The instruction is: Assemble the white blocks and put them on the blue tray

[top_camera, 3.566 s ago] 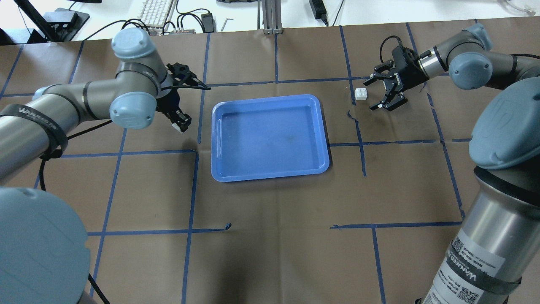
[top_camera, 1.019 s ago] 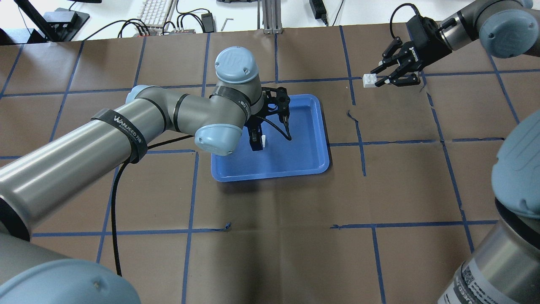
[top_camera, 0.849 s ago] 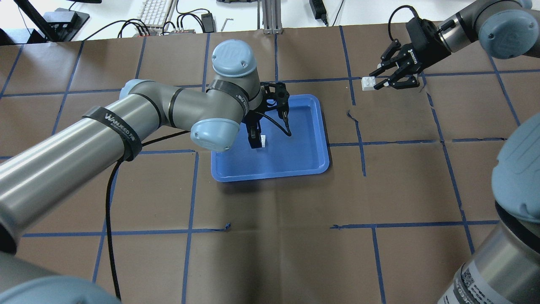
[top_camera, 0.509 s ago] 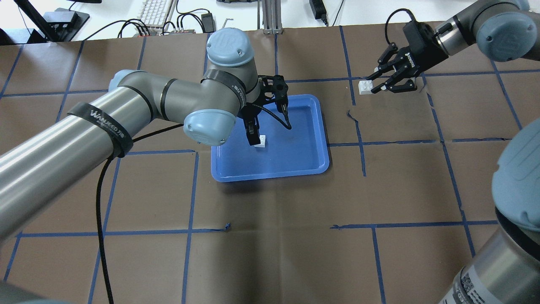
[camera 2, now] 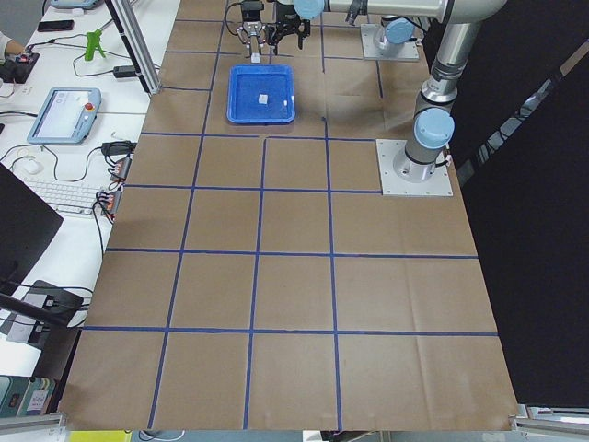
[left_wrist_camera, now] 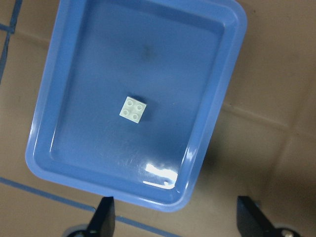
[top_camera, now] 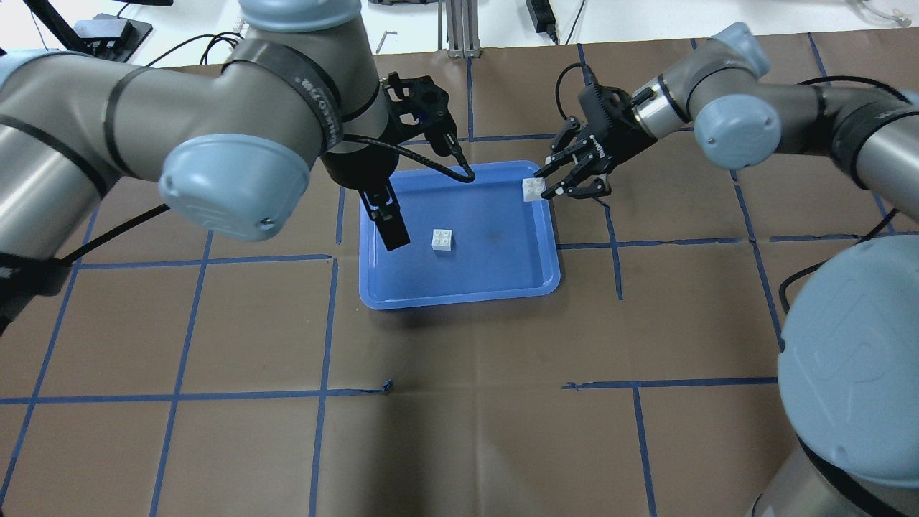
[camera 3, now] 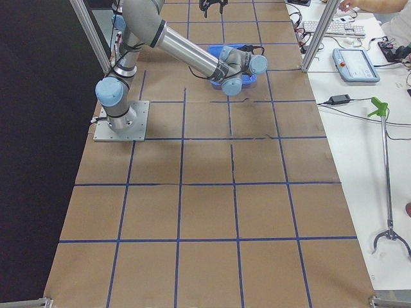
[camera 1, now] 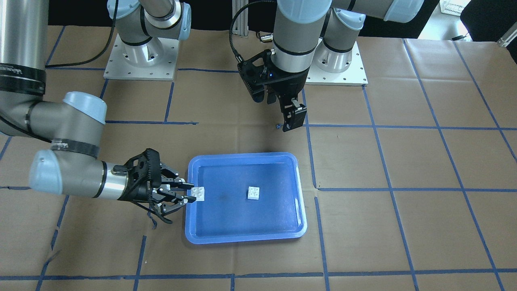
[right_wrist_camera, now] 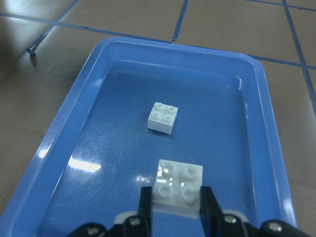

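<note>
The blue tray lies mid-table. One white block sits studs-up on its floor, also in the front view and left wrist view. My left gripper is open and empty, raised above the tray's left half; its fingers frame the tray from high up. My right gripper is shut on the second white block, held studs-up over the tray's far right rim. In the right wrist view that block sits between the fingers, short of the lying block.
Brown paper with blue tape lines covers the table. A keyboard and cables lie beyond the far edge. The left arm's elbow hangs over the table left of the tray.
My left gripper has let go of its block on the tray floor and risen, open. My right gripper has carried its block left, from beyond the tray to over the tray's right rim.
</note>
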{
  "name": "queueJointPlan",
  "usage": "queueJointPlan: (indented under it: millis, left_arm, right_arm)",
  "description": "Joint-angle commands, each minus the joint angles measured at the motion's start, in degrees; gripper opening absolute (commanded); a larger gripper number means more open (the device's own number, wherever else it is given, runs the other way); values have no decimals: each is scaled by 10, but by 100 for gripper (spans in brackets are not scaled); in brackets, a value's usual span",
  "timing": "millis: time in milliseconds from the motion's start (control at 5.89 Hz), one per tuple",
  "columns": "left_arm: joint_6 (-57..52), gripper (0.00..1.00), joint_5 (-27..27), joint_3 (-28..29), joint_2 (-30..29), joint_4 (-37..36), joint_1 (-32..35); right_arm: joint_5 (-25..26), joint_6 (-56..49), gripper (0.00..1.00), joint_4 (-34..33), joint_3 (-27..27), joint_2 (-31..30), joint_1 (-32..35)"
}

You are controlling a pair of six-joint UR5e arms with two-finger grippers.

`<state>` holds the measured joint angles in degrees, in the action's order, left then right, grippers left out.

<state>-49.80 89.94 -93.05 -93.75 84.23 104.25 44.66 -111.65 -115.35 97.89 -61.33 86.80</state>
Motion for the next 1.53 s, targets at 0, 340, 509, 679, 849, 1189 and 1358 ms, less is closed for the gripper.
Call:
queueJointPlan:
  millis: [0, 340, 509, 679, 849, 1189, 1358]
  left_arm:
    - [117, 95, -3, 5, 29, 16, -44]
    - [225, 95, -1, 5, 58, 27, -57]
    - [317, 98, -1, 7, 71, 53, -57]
    - [404, 99, 0, 6, 80, 59, -57]
    - [453, 99, 1, 6, 83, 59, -56]
    - [453, 99, 1, 6, 85, 56, -56]
    - [453, 99, 1, 6, 86, 56, -56]
  right_arm:
    - [-5, 86, 28, -129, 51, 6, 42]
    - [-19, 193, 28, -244, 52, 54, 70]
    - [-15, 217, 28, -259, 53, 61, 72]
    - [-12, 217, 28, -257, 56, 61, 72]
    - [-12, 217, 28, -258, 63, 60, 72]
    - [-12, 217, 29, -258, 76, 60, 72]
    - [-12, 217, 29, -258, 77, 60, 73]
